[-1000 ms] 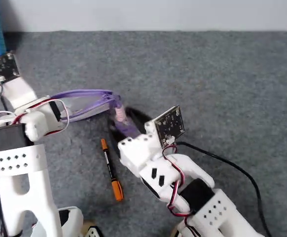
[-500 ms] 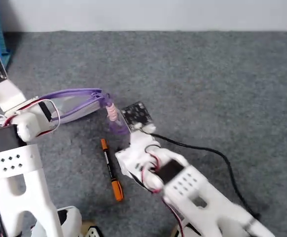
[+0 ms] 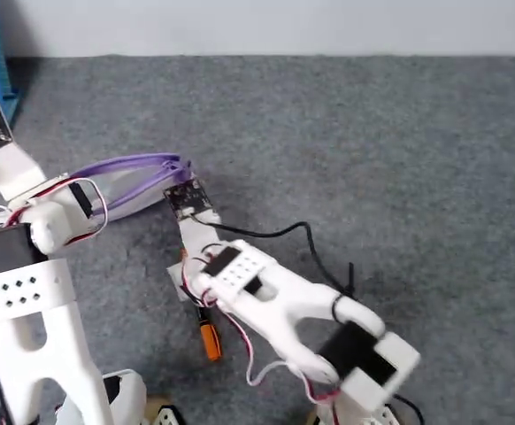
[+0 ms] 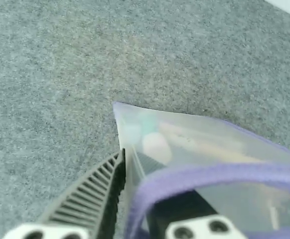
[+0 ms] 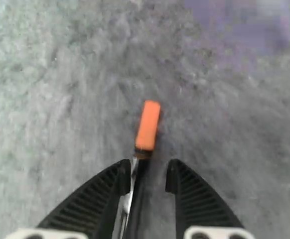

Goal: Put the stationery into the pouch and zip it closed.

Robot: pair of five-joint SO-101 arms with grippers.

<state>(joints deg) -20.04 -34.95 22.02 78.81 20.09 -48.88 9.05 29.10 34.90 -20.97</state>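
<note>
Lying inside the spread right hand (image 5: 149, 173), orange-capped pen (image 5: 148, 125).

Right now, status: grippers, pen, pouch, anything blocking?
Left gripper shut on pouch edge. Right gripper open, jaws astride pen. Pen on carpet, outside pouch. Nothing seen blocking.

I see a grey, felt-like table (image 3: 399, 159). One orange-capped pen (image 3: 208, 339) lies flat on it.

Gripper (image 5: 148, 170), fingers apart, astride the orange-capped pen (image 5: 148, 124) on grey carpet (image 5: 50, 99).
</note>
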